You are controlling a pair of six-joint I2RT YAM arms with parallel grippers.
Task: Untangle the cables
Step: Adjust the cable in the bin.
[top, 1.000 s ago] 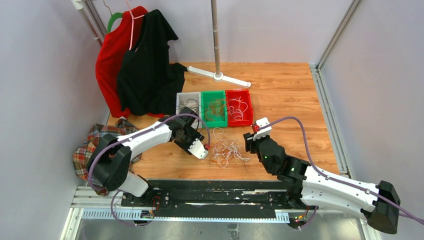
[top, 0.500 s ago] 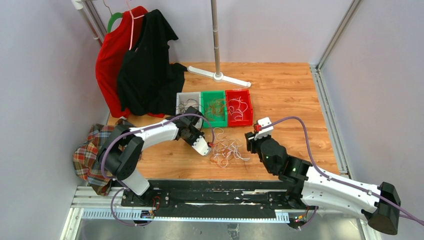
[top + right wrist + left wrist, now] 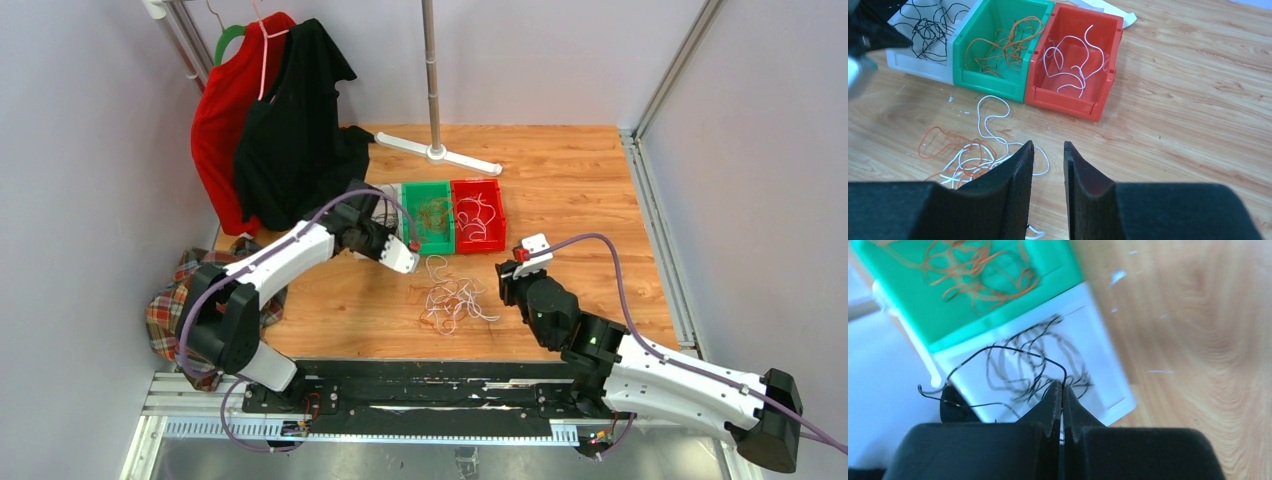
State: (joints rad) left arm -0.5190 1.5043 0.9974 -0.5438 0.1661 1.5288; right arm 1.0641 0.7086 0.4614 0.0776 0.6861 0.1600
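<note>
The left gripper [image 3: 1062, 390] is clamped tight on a single black cable [image 3: 1018, 349]. That cable arcs out over the white bin [image 3: 1100, 367], where more black strands lie, right beside the green bin [image 3: 1058, 275] with its orange ones. Across the way, the right gripper [image 3: 1048, 150] hangs well above the wooden table [image 3: 1173, 100] with its jaws narrow, a slim gap between them and nothing in it, off to the right of the loose tangle of white and orange cables [image 3: 968, 160] that sprawls on the table just in front of the bins, the red bin [image 3: 1063, 102] holding white strands.
</note>
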